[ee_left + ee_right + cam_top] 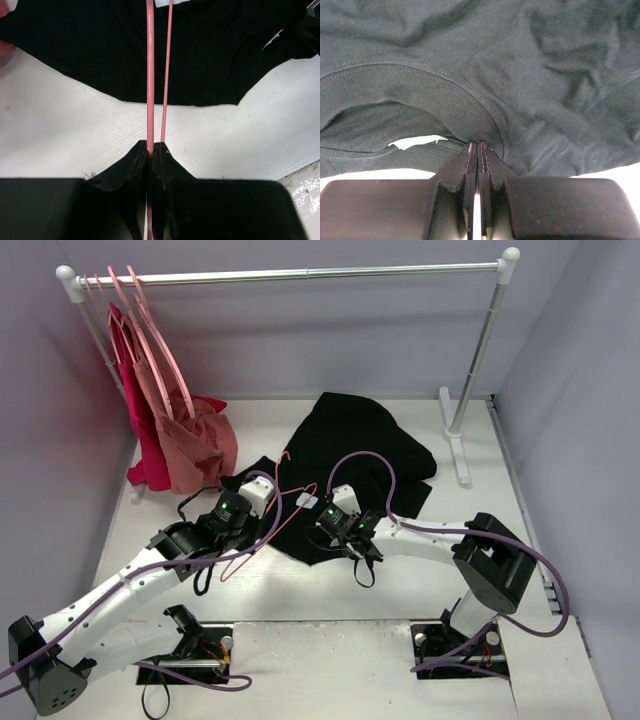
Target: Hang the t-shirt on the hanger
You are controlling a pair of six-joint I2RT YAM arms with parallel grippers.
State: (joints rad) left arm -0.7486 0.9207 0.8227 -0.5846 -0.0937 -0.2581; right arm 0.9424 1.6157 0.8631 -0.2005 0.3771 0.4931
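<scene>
The black t-shirt [365,445] lies crumpled on the table's middle. The pale-pink hanger [262,540] is held tilted at the shirt's near-left edge, its hook [286,458] over the fabric. My left gripper [268,522] is shut on one thin rod of the hanger [150,75]; its tips [152,146] hover over white table, with the shirt [210,50] ahead. My right gripper [328,523] is shut on the shirt's ribbed collar [445,100], its tips [478,146] pinching the fabric next to a white label [417,142].
A clothes rack stands at the back, with a rail [300,275] and a right post and foot [460,445]. A crimson garment [140,430] and a rose-pink garment [200,445] hang on pink hangers at its left end. Grey walls close both sides.
</scene>
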